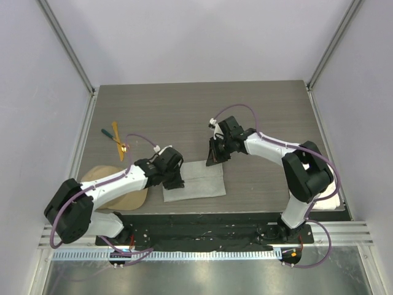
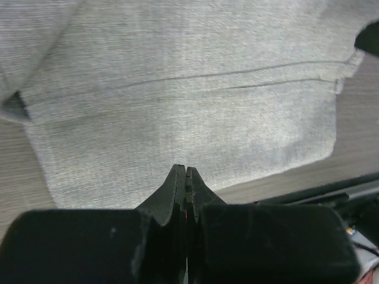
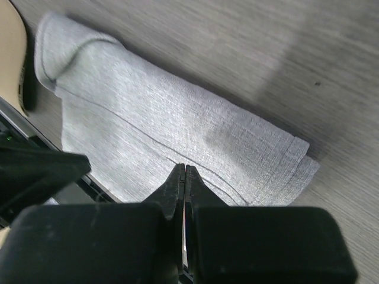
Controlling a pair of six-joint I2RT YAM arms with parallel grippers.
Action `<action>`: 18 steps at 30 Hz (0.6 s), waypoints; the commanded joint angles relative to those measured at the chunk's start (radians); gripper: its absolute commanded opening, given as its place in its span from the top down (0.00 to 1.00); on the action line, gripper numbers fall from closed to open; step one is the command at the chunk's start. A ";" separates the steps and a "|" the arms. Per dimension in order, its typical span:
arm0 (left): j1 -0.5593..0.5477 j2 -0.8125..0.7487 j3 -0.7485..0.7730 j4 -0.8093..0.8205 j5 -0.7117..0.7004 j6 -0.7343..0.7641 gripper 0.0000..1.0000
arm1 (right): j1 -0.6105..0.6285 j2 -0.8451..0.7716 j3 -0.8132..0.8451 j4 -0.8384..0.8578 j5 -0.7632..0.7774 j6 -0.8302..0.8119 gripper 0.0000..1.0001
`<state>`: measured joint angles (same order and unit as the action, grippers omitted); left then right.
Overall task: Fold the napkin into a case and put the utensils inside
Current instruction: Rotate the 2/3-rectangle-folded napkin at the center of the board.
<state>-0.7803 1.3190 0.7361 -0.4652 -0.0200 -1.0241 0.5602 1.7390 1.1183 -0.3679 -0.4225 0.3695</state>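
Observation:
The napkin (image 1: 195, 179) lies on the table near the front edge, folded into a light grey rectangle with a fold line running along it (image 2: 177, 83) (image 3: 148, 124). My left gripper (image 1: 174, 182) is at the napkin's left end, its tips (image 2: 186, 169) pressed together above the cloth with nothing between them. At the napkin's far right corner is my right gripper (image 1: 215, 161), also shut and empty (image 3: 185, 168). The utensils (image 1: 116, 140) lie together at the far left of the table: a teal handle, an orange one and a gold spoon.
A tan cap (image 1: 116, 187) lies under my left forearm, just left of the napkin, and its edge shows in the right wrist view (image 3: 10, 53). A white towel (image 1: 331, 200) sits at the right front corner behind the right arm. The table's front rail (image 2: 331, 189) runs close to the napkin.

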 commanded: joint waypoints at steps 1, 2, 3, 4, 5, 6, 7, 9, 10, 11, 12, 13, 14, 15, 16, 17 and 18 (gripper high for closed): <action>0.004 0.035 -0.007 -0.026 -0.110 -0.047 1.00 | 0.009 -0.024 -0.046 0.026 -0.006 -0.043 0.99; 0.006 0.054 -0.001 -0.021 -0.116 -0.044 1.00 | 0.007 -0.025 -0.073 0.049 -0.004 -0.037 0.99; 0.013 0.104 0.009 -0.012 -0.121 -0.021 1.00 | 0.009 -0.035 -0.090 0.064 -0.001 -0.023 0.99; 0.015 0.127 0.031 -0.006 -0.132 -0.002 1.00 | 0.007 -0.038 -0.107 0.078 0.011 -0.003 0.99; 0.015 0.155 0.043 -0.001 -0.142 0.010 1.00 | 0.009 -0.039 -0.141 0.110 0.025 0.014 0.99; 0.015 0.196 0.055 -0.003 -0.159 0.036 1.00 | 0.010 -0.041 -0.159 0.127 0.042 0.029 0.99; 0.015 0.219 0.077 0.002 -0.185 0.050 1.00 | 0.010 -0.041 -0.179 0.145 0.056 0.066 0.99; 0.016 0.258 0.104 0.002 -0.207 0.082 1.00 | 0.015 -0.044 -0.224 0.173 0.122 0.088 0.99; 0.018 0.294 0.139 -0.010 -0.245 0.110 1.00 | 0.015 -0.058 -0.242 0.181 0.149 0.104 0.99; 0.019 0.310 0.160 -0.019 -0.261 0.130 1.00 | 0.018 -0.070 -0.283 0.208 0.181 0.141 0.99; 0.026 0.327 0.181 -0.026 -0.273 0.148 1.00 | 0.017 -0.085 -0.308 0.227 0.195 0.167 0.99; 0.029 0.353 0.219 -0.029 -0.287 0.189 1.00 | 0.018 -0.110 -0.333 0.244 0.209 0.189 0.99; 0.033 0.370 0.239 -0.029 -0.294 0.211 1.00 | 0.018 -0.122 -0.375 0.263 0.221 0.225 0.99; 0.050 0.388 0.261 -0.029 -0.290 0.231 1.00 | 0.020 -0.134 -0.394 0.270 0.249 0.242 0.99; 0.062 0.404 0.307 -0.027 -0.279 0.257 1.00 | 0.020 -0.148 -0.416 0.276 0.258 0.255 0.99; 0.073 0.439 0.330 -0.027 -0.255 0.310 1.00 | 0.021 -0.182 -0.452 0.285 0.274 0.269 0.99; 0.090 0.454 0.351 -0.032 -0.252 0.332 1.00 | 0.023 -0.196 -0.466 0.279 0.307 0.284 0.99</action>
<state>-0.7422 1.6981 1.0039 -0.4980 -0.2268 -0.8448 0.5747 1.6001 0.7425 -0.0952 -0.2779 0.5678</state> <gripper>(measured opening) 0.011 0.014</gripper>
